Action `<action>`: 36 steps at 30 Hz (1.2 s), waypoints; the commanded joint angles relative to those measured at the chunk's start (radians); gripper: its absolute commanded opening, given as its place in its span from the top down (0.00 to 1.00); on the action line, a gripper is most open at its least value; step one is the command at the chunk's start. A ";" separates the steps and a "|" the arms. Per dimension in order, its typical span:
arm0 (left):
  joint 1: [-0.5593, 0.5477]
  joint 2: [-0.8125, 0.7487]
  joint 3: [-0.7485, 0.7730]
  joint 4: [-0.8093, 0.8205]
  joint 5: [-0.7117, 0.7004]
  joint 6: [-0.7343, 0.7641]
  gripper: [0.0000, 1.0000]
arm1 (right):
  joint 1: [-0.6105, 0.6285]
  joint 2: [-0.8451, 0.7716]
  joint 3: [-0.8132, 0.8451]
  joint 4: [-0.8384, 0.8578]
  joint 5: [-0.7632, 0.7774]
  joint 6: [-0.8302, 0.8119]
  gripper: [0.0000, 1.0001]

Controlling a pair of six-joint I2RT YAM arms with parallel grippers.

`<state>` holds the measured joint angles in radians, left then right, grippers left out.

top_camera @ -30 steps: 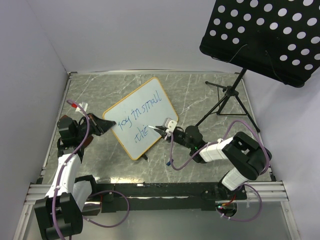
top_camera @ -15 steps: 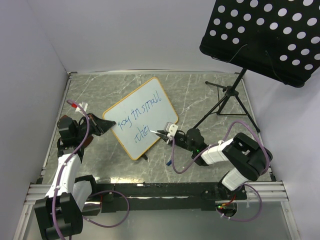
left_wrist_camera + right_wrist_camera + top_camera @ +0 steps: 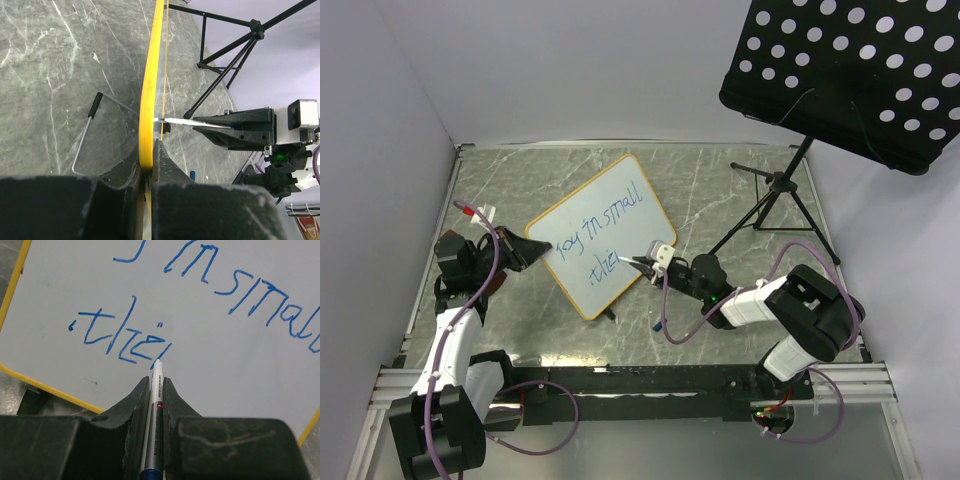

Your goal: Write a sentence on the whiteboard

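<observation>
The whiteboard (image 3: 620,190) stands tilted on the marble table, with a thin orange frame. The sentence (image 3: 603,225) is in blue marker: "joy in small" above, and a partial word "thei" below. My left gripper (image 3: 542,247) is shut on the board's left edge; the left wrist view shows the frame (image 3: 149,75) edge-on between my jaws (image 3: 150,154). My right gripper (image 3: 638,262) is shut on a silver marker (image 3: 156,405). The marker's tip touches the board (image 3: 235,355) at the end of the lower word (image 3: 120,340). The marker also shows in the left wrist view (image 3: 172,120).
A black perforated music-stand panel (image 3: 845,70) hangs over the back right, its tripod (image 3: 775,200) standing on the table right of the board. A blue marker cap (image 3: 658,325) lies near the right arm. The board's wire prop (image 3: 85,135) rests behind it.
My right gripper with the marker shifted slightly down and right, then a touch back up. The left gripper and board have not moved.
</observation>
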<state>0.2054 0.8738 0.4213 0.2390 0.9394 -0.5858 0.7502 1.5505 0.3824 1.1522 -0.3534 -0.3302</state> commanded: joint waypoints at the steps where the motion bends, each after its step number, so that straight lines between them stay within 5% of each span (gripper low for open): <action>1: -0.012 -0.018 0.014 0.002 0.047 0.084 0.99 | 0.003 0.000 0.050 0.000 0.016 0.008 1.00; 36: -0.011 -0.018 0.013 0.003 0.048 0.081 0.99 | -0.021 -0.067 -0.047 0.012 0.010 -0.003 1.00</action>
<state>0.2050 0.8734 0.4210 0.2390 0.9405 -0.5861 0.7410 1.5318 0.3439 1.1416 -0.3305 -0.3374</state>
